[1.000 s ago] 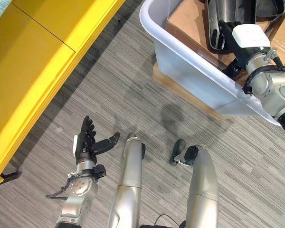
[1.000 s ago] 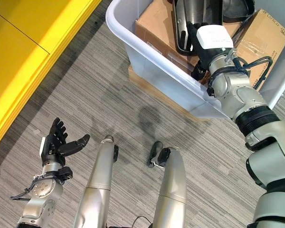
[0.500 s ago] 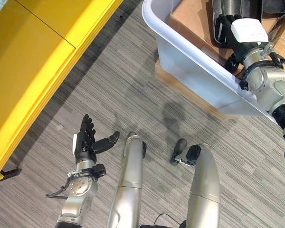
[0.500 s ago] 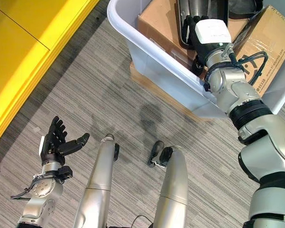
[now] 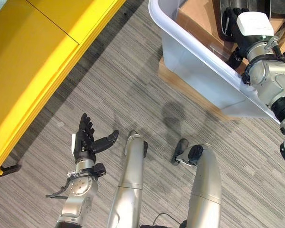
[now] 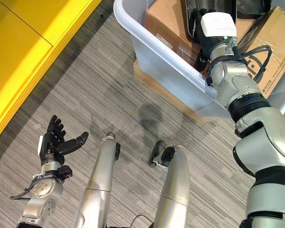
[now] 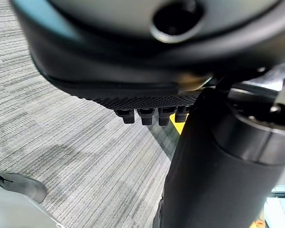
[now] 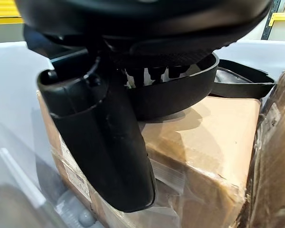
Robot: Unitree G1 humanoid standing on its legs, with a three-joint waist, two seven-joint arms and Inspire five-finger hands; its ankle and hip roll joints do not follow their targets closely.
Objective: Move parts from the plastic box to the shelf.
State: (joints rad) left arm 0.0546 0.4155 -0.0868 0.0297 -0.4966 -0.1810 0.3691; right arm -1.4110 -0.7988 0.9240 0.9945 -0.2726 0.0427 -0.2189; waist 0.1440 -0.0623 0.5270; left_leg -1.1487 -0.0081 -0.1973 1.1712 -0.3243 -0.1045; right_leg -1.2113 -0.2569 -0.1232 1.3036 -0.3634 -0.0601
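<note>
The translucent plastic box point(image 5: 190, 45) stands on the floor at the upper right. It holds a cardboard box point(image 5: 199, 19) with a black dish-shaped part point(image 8: 180, 97) lying on top. My right hand point(image 5: 249, 23) reaches into the box and rests over that part point(image 6: 192, 14). Its fingers point(image 8: 152, 73) lie straight inside the rim and its thumb point(image 8: 99, 137) hangs outside it. My left hand point(image 5: 84, 142) hovers over the carpet, open and empty, beside the yellow shelf point(image 5: 33, 61).
A second cardboard box point(image 6: 270, 33) sits at the right end of the plastic box. A flat wooden board point(image 5: 180, 88) lies under the box. Grey striped carpet point(image 5: 128, 80) runs between the shelf and the box.
The whole view has shifted a little. My right hand has edged slightly further over the black part. The left hand has stayed in place.
</note>
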